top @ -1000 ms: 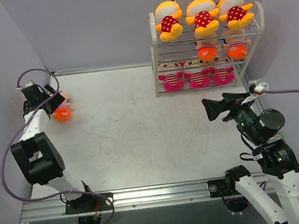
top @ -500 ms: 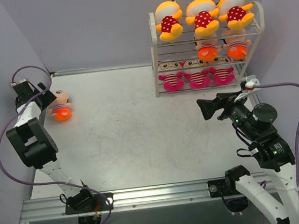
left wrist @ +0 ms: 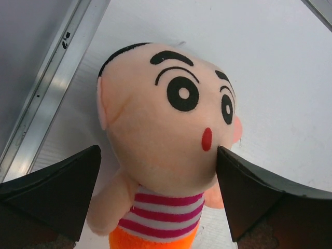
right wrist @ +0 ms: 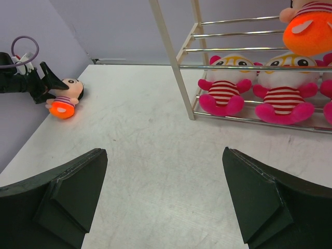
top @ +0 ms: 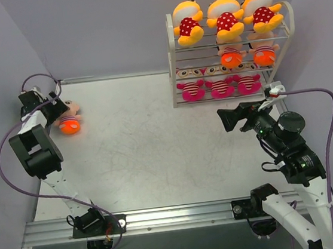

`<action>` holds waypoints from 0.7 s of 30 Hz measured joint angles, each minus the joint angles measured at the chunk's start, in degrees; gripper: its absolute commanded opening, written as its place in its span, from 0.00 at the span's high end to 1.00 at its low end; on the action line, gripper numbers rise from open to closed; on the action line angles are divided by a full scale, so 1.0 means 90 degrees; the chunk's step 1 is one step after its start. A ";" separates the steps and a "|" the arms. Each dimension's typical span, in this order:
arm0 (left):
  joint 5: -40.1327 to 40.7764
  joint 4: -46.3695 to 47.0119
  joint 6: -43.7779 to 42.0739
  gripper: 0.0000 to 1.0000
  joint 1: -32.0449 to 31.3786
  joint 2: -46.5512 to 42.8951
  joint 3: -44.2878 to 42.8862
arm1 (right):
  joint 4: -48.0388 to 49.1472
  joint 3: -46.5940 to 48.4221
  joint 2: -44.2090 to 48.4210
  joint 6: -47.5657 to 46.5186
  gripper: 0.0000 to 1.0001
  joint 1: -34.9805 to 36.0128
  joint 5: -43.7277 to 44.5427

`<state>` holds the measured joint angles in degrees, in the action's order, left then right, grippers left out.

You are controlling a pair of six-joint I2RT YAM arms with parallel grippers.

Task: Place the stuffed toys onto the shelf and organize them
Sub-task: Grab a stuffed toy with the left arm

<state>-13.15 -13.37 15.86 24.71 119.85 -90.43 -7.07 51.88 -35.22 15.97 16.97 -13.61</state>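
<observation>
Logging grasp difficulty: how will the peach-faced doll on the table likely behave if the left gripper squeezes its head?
Probably soft: the peach-faced doll is plush, so its head should squash between the open fingers of the left gripper. Likely light and floppy, its striped body dangling once lifted. Lying flat on the table, it seems unlikely to roll.

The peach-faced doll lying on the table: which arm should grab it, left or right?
Left. The left pincer is open, its jaws either side of the peach-faced doll. The right pincer, also open, hangs far across the table, beside the shelf.
</observation>
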 measured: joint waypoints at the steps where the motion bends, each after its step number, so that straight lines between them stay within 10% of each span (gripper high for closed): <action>1: -0.0049 -0.0005 0.0012 0.07 0.0000 0.0032 0.0000 | 0.0002 -0.0002 -0.0002 0.0002 0.01 0.0000 0.0000; 8: -0.0192 0.0083 0.0255 0.54 0.0007 0.0063 0.0039 | 0.0053 -0.0061 -0.0039 0.0017 0.01 0.0000 -0.0032; 21: -0.0085 0.0311 0.1639 0.80 -0.0046 -0.1464 0.1797 | 0.0046 -0.0182 -0.0503 0.0221 0.01 0.0002 -0.0192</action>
<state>-13.91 -10.57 30.61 24.29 106.67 -74.26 -6.66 50.24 -39.75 17.96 16.99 -15.33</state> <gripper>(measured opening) 0.420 0.992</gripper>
